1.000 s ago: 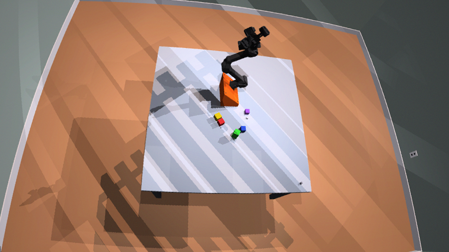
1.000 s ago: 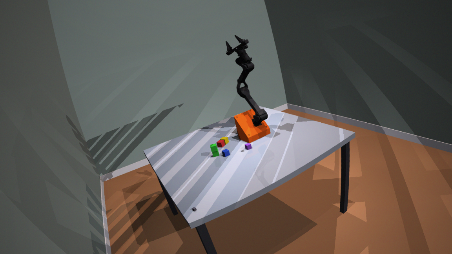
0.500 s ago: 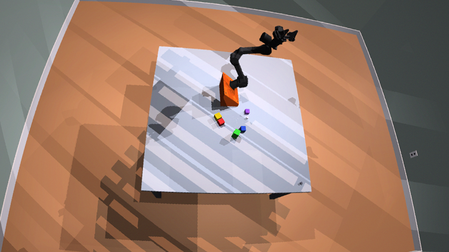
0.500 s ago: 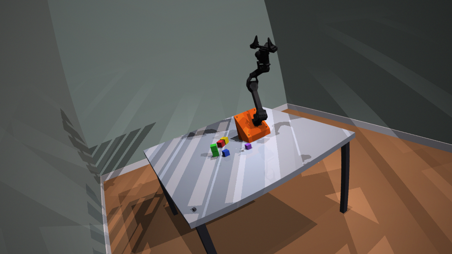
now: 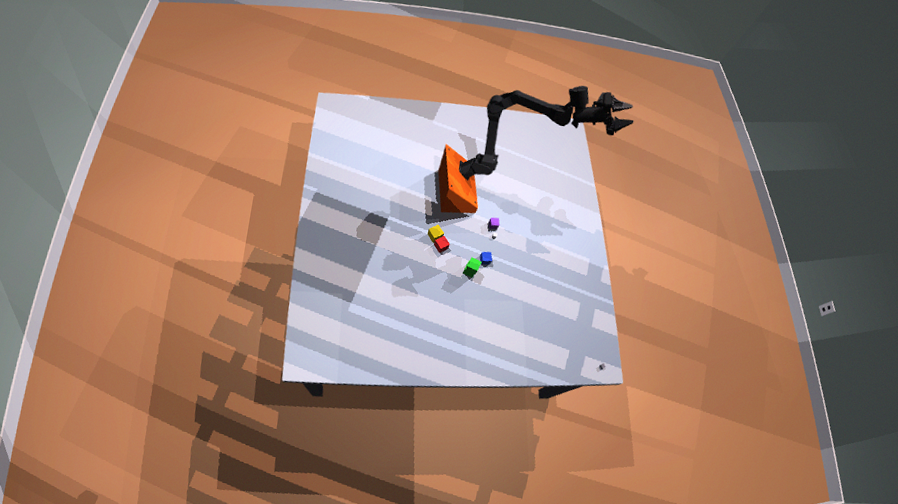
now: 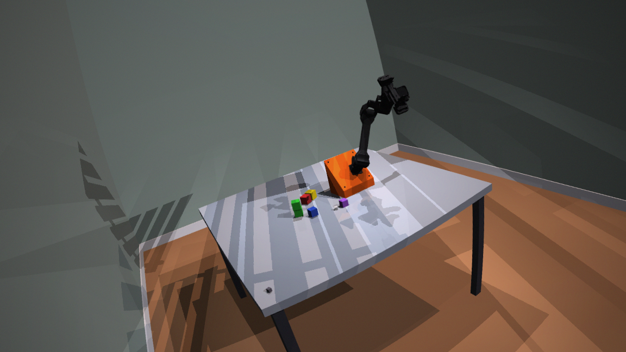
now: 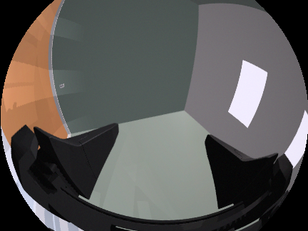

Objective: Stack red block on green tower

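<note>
The small red cube [image 5: 441,243] is seen from the top resting on the grey table [image 5: 420,344], touching a yellow cube [image 5: 435,232], apart from the green two-block tower [image 5: 471,267]. In the exterior view the black gripper [image 6: 396,98] is held high, far from it. In the wrist view the fingers are spread wide, nothing gripped. A rigid, light block is judged; its free side faces should be pinched.

A bare test room: grey-green walls [image 6: 218,87], wooden floor [image 6: 546,262], and one grey table [image 6: 394,227] bearing a robot arm [image 6: 365,131].
</note>
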You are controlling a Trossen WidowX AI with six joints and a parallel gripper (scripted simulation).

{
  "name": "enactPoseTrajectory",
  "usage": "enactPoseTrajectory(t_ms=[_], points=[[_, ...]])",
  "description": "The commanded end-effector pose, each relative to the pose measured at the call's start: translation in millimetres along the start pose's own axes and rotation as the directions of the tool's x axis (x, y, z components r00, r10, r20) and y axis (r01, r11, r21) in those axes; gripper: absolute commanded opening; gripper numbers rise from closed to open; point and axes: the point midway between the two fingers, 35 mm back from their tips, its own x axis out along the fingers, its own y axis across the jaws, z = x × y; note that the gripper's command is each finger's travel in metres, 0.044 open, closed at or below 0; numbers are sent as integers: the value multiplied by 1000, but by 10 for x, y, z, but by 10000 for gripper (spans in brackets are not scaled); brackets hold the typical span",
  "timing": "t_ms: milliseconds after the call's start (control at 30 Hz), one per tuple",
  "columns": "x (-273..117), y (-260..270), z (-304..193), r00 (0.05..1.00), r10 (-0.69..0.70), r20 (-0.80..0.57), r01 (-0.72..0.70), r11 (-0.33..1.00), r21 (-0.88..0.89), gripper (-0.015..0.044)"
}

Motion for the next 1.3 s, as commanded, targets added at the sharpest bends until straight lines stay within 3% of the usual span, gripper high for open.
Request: enactPoseTrajectory(t_ms=[0,200,300,533,900,1267], points=[[89,490,-294,990,122,-77,-129,988,-80,440],[114,1230,-1023,915,305,-263,-355,919,-172,440],[111,1377,-1311,894,319,-315,-384,907,-173,440],[-140,1845,-2260,731,434,-527,-585,795,-158,440],[-1190,2095,-3950,277,505,-818,-800,592,95,440],[-2747,1747,-5040,-235,492,-839,-705,508,495,440]])
